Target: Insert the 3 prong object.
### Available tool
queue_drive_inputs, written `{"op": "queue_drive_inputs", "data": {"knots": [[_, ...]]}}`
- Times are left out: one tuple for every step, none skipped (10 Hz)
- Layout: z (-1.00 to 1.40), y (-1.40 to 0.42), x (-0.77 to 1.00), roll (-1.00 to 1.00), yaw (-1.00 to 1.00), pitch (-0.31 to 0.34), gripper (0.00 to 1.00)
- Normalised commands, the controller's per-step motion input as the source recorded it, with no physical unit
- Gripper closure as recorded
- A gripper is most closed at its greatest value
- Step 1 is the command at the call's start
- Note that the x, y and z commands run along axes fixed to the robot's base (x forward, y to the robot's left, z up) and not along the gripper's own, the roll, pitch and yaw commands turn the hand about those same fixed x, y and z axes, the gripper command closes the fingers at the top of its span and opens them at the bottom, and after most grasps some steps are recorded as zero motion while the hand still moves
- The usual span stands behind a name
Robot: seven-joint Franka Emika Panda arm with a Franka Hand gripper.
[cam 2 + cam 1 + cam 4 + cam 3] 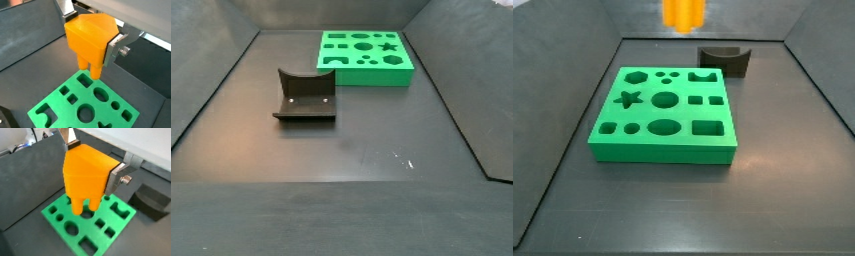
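the pincer (93, 159) is clamped on the 3 prong object (87, 175), its flat silver fingers (119, 173) pressing the two sides of the bright orange piece in both wrist views; the piece hangs upright with its prongs pointing down, held above the green board (100, 225) and clear of it; in a wrist view the prong tips (92, 70) hover over the board near a rectangular cut-out (84, 78); whether they line up with any hole cannot be told from these angles.

in a side view only the lower end of the orange piece (686, 14) shows at the upper edge, high over the far side of the green board (663, 115), with the pincer itself out of frame; the board lies flat on the dark surface (767, 190), its cut-outs all open, among them a star (629, 98), circles and squares; the dark grey block (724, 60) with a curved notch sits just beyond the board's far corner, apart from it.

in a side view from the opposite end the grey block (306, 96) stands near the middle of the surface and the green board (366, 57) lies further back; neither the orange piece nor the pincer shows there.
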Motion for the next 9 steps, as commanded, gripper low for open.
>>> {"op": "queue_drive_inputs", "data": {"knots": [[-0.80,0.71,0.00,0.27,0.10,-0.073,1.00],[-0.79,0.71,0.00,0.28,0.09,-0.071,1.00],[-0.83,0.69,0.00,0.26,0.07,-0.073,1.00],[-0.87,0.69,-0.05,0.23,0.06,-0.074,1.00],[-0.85,0.62,-0.08,0.19,0.01,-0.106,1.00],[-0.83,0.49,-0.04,0.13,0.00,-0.141,1.00],[-0.81,0.41,-0.09,0.10,0.00,-0.173,1.00],[-0.73,0.31,-0.09,0.07,0.00,-0.203,1.00],[-0.45,0.20,0.00,0.00,0.00,-0.094,1.00]]}}
